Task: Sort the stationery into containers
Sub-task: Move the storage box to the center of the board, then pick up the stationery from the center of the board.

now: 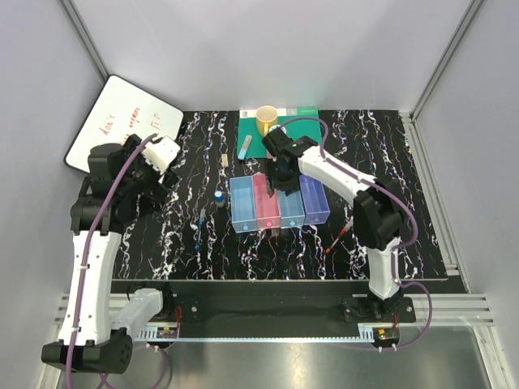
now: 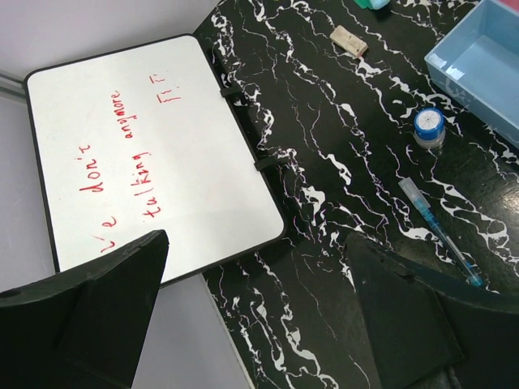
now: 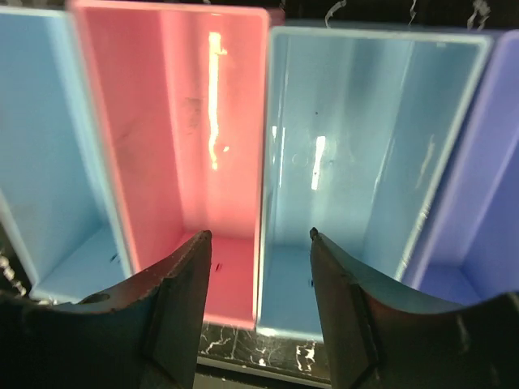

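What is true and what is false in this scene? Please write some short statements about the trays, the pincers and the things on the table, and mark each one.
1. The four trays stand joined in a row. True.
2. The right pincer grips something. False: it is open and empty, above the trays.
3. The whiteboard bears red writing. True.
4. The blue pen lies inside a tray. False: it lies on the table.
5. The left pincer is shut. False: it is wide open.
6. The bottle stands on the table, outside the trays. True.
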`<act>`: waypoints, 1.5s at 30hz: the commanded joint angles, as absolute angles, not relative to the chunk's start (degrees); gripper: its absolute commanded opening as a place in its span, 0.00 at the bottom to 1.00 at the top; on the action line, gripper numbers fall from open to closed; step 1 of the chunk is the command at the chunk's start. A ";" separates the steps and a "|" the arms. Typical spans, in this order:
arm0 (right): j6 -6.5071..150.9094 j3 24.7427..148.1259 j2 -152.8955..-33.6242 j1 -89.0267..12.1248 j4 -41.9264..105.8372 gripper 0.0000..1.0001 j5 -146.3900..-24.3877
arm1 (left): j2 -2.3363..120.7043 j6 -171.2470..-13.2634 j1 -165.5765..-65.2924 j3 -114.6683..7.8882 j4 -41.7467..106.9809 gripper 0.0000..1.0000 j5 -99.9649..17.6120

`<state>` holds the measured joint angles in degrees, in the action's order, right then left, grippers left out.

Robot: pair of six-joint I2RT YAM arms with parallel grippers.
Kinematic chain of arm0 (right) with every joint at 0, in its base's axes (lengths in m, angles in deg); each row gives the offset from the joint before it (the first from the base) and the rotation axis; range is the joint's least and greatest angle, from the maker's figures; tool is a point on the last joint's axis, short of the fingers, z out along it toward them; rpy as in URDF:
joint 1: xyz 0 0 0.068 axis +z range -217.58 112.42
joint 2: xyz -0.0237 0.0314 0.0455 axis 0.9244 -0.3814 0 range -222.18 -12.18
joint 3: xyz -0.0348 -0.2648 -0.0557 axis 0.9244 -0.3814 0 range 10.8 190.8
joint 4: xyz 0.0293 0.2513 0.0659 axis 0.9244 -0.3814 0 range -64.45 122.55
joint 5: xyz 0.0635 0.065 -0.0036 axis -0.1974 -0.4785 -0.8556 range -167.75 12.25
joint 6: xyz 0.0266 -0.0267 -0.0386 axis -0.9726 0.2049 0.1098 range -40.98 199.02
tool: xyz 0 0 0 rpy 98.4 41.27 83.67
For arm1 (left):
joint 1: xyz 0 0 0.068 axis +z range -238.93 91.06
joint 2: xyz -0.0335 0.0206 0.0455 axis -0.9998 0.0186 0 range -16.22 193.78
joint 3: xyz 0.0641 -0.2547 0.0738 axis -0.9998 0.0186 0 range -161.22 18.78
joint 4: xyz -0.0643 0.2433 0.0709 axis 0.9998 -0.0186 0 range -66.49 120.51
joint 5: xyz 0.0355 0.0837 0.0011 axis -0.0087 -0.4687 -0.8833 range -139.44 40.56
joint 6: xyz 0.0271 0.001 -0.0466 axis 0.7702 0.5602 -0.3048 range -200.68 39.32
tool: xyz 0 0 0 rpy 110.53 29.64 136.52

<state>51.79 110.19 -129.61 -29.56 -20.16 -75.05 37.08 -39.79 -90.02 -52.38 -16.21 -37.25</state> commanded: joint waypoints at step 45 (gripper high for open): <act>98.79 166.01 -154.82 -41.21 -19.57 1.00 -87.77 | 48.11 -47.28 -95.18 -52.24 -5.17 0.99 -36.87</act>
<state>98.89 162.89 -153.08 -41.34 -22.12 -88.36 49.82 -46.66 -94.91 -52.81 -8.32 -36.03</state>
